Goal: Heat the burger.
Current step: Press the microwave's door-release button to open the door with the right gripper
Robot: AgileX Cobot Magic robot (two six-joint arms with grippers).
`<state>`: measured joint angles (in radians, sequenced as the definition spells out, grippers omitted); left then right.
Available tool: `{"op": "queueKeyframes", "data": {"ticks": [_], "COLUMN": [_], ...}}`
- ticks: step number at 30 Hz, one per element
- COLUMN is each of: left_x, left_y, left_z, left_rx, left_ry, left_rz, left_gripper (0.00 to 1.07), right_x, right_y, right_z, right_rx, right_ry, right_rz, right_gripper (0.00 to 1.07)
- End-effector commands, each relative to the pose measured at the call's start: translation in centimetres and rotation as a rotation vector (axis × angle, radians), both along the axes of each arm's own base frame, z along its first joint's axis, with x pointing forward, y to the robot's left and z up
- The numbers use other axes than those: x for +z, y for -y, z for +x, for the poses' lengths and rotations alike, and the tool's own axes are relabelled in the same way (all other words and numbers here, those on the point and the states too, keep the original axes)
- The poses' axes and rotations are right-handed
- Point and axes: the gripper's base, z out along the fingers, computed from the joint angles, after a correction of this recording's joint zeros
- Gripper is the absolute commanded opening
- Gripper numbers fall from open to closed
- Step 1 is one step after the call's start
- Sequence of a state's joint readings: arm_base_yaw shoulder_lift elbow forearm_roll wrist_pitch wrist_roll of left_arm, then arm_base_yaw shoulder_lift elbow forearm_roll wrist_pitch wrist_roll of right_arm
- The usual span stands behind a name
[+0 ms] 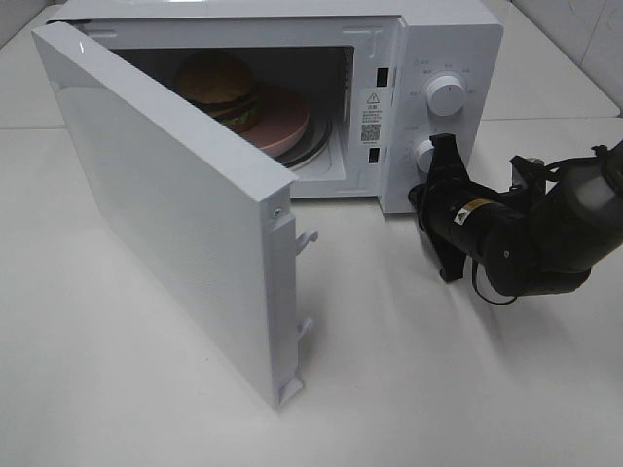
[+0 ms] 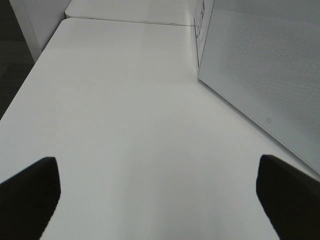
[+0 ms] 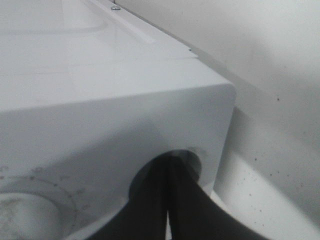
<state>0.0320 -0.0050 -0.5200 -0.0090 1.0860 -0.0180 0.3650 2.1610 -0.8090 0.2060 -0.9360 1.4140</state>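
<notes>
The burger (image 1: 216, 86), with a tan domed bun and green and dark layers, sits on a pink plate (image 1: 282, 128) inside the white microwave (image 1: 448, 39). The microwave door (image 1: 165, 214) stands wide open. My right gripper (image 1: 441, 148) is shut, and its tips press into the round button below the lower knob (image 1: 422, 154) on the control panel. In the right wrist view the closed fingers (image 3: 150, 200) push into that button. My left gripper (image 2: 160, 200) is open and empty above bare table, beside the door's outer face (image 2: 265, 65). It does not show in the exterior high view.
The upper knob (image 1: 445, 94) sits above the lower one. The open door juts far out over the white table (image 1: 438, 389) toward the front left. A tiled wall (image 1: 584, 29) stands at the back right.
</notes>
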Motion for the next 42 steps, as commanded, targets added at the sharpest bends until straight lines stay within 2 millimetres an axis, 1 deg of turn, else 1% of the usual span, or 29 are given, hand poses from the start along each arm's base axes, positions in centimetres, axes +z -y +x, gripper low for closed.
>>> {"op": "queueKeyframes", "data": {"ticks": [1, 2, 3, 5, 9, 15, 22, 23, 29, 36, 37, 41, 42], "left_x": [0.0, 0.0, 0.0, 0.0, 0.0, 0.0, 0.0, 0.0, 0.0, 0.0, 0.0, 0.0, 0.0], "left_y": [0.0, 0.0, 0.0, 0.0, 0.0, 0.0, 0.0, 0.0, 0.0, 0.0, 0.0, 0.0, 0.0], "left_z": [0.1, 0.1, 0.1, 0.1, 0.1, 0.1, 0.1, 0.1, 0.1, 0.1, 0.1, 0.1, 0.1], "left_rx": [-0.002, -0.002, -0.002, -0.002, -0.002, -0.002, -0.002, -0.002, -0.002, -0.002, -0.002, -0.002, -0.002], "left_ry": [0.014, 0.014, 0.014, 0.014, 0.014, 0.014, 0.014, 0.014, 0.014, 0.014, 0.014, 0.014, 0.014], "left_rz": [-0.002, -0.002, -0.002, -0.002, -0.002, -0.002, -0.002, -0.002, -0.002, -0.002, -0.002, -0.002, -0.002], "left_gripper": [1.02, 1.02, 1.02, 1.02, 1.02, 1.02, 1.02, 1.02, 1.02, 1.02, 1.02, 1.02, 1.02], "right_x": [3.8, 3.5, 3.5, 3.1, 2.7, 1.7, 1.2, 1.1, 0.6, 0.5, 0.6, 1.1, 1.5], "right_y": [0.4, 0.6, 0.6, 0.8, 0.7, 1.1, 1.1, 1.2, 0.7, 0.7, 0.6, 0.7, 0.9], "right_z": [2.6, 2.0, 2.0, 1.4, 0.9, -0.5, -1.2, -1.7, -2.7, -3.9, -4.3, -4.8, -5.2], "right_rx": [-0.038, -0.038, -0.038, -0.028, -0.009, 0.001, 0.020, 0.026, 0.044, 0.054, 0.060, 0.068, 0.078], "right_ry": [0.282, 0.262, 0.262, 0.237, 0.216, 0.159, 0.128, 0.113, 0.076, 0.048, 0.045, 0.047, 0.048], "right_rz": [0.062, 0.059, 0.059, 0.056, 0.054, 0.058, 0.059, 0.058, 0.059, 0.057, 0.056, 0.040, 0.020], "right_gripper": [0.00, 0.00, 0.00, 0.00, 0.00, 0.00, 0.00, 0.00, 0.00, 0.00, 0.00, 0.00, 0.00]}}
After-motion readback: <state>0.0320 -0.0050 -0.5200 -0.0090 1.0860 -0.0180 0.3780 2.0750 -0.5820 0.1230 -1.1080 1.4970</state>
